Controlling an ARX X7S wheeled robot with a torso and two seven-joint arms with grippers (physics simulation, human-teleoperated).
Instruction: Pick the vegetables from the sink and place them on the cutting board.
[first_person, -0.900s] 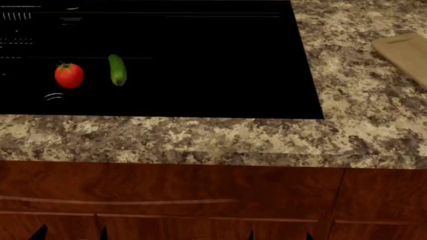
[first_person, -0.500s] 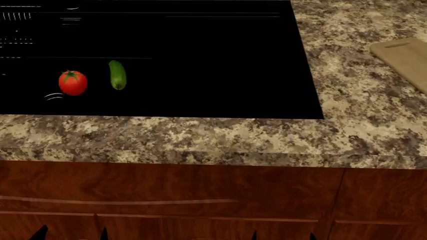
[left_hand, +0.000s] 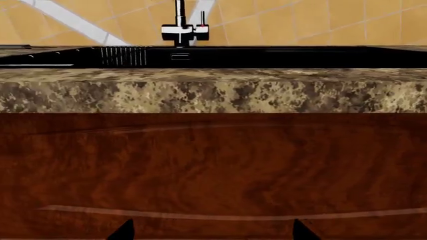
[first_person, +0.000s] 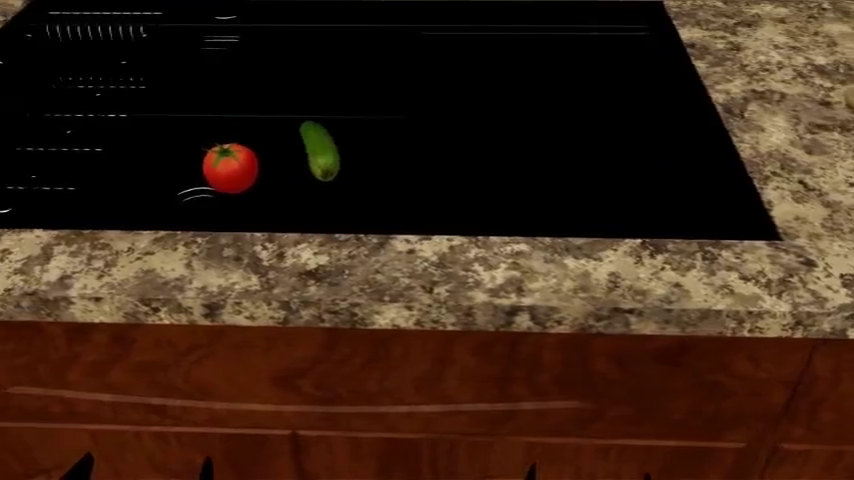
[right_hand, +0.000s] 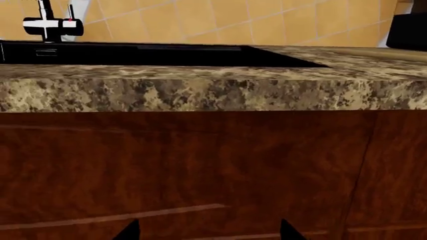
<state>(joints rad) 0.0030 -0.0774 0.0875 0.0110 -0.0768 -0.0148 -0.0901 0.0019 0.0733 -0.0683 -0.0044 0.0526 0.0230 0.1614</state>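
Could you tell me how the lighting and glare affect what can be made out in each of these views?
Head view: the sink renders as near-uniform black, with only thin white glints marking its contours; the tomato and cucumber stay sharp and well lit. Left wrist view: the faucet shows bright highlights and the countertop edge is crisp. Right wrist view: evenly lit, with no blur on the cabinet front.
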